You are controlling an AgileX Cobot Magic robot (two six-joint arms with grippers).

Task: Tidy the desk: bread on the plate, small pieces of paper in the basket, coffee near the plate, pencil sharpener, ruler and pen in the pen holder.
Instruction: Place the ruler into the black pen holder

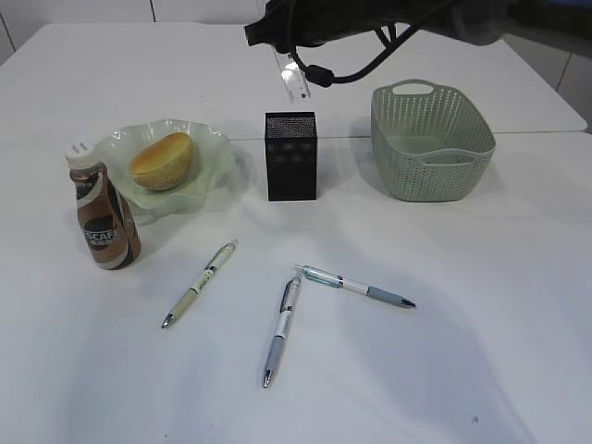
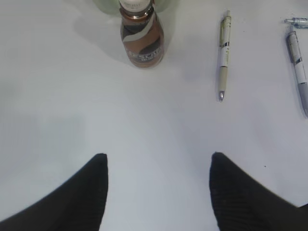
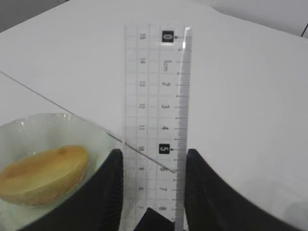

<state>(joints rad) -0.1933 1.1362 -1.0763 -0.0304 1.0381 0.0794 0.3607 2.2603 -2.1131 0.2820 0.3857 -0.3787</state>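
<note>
Worktop (image 1: 481, 370): it is lying white and wide, carrying everything in front of me.
Basket (image 1: 432, 141): the pale green basket is sitting at the back right, well apart from the pens.
Plate (image 1: 208, 153): the wavy glass plate is sitting at the back left, and the bread (image 1: 163, 160) is resting in it.
Pen holder (image 1: 290, 156): the black mesh holder is standing upright between plate and basket.
Coffee (image 1: 104, 213): the bottle is standing just beside the plate, at its front left.
Right gripper (image 3: 150, 185): it is hanging above the pen holder, its fingers (image 3: 108, 192) pinching the clear ruler (image 1: 293, 80), which is pointing down toward the holder's mouth.
Left gripper (image 2: 156, 185): it is hovering high over bare worktop, fingers (image 2: 86, 192) spread wide and gripping nothing.
Pens: the cream pen (image 1: 199, 283), the grey pen (image 1: 281, 329) and the blue-tipped pen (image 1: 355, 286) are lying flat at the front; the last two are nearly meeting at their top ends.
</note>
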